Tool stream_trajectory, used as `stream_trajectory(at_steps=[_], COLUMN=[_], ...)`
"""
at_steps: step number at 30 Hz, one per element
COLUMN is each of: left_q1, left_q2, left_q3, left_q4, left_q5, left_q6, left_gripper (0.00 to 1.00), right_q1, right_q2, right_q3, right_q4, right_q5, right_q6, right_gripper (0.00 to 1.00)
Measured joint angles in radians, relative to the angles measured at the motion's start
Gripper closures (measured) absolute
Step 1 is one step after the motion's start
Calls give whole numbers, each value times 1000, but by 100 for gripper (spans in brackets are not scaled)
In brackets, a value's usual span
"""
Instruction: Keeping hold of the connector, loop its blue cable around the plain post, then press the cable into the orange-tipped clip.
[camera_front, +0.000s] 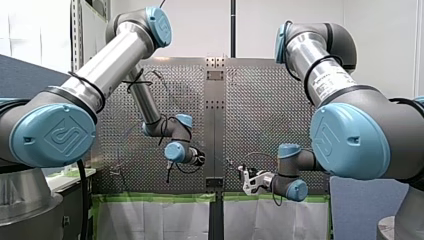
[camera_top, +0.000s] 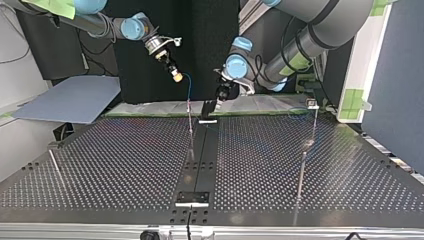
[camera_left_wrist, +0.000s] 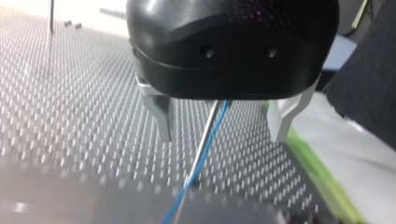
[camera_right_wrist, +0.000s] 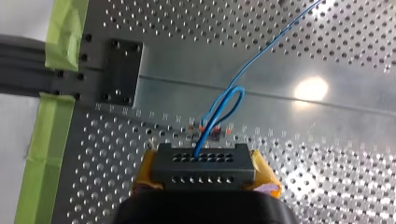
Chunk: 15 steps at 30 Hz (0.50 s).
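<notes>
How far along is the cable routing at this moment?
Done: my right gripper is shut on the connector. In hand: the blue cable runs beside the plain post, between my left gripper's open fingers; a full loop isn't clear. Left: pressing it into the orange-tipped clip.

In the left wrist view we see the post (camera_left_wrist: 208, 128) standing on the table (camera_left_wrist: 70, 116) between the fingers of our left gripper (camera_left_wrist: 223, 135), touching neither, with the cable (camera_left_wrist: 177, 207) running close alongside it. In the right wrist view the connector (camera_right_wrist: 204, 163) sits between the fingers of our right gripper (camera_right_wrist: 205, 171). Its cable loops just ahead of it, over the clip (camera_right_wrist: 210, 132) on the table.
</notes>
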Motion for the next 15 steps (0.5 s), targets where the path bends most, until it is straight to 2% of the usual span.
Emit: stream_trajectory(at_steps=[3,7,11,15], left_q1=[-13,-22,-19,-18], left_q2=[5,6,6,7], left_q3=[-30,-66,-93,-99], left_q4=[6,8,3,-1], left_q5=[24,32,9,-24], left_q6=[4,9,9,9], left_gripper=[0,0,0,0], right_q1=[11,31,49,54], right_q2=[0,0,-2,-6], right_q3=[0,-2,-8,-11], right_q4=[-1,-3,3,9], right_q5=[-15,-51,-70,-61], right_q6=[-2,-2,0,-2], right_gripper=[100,100,100,100])
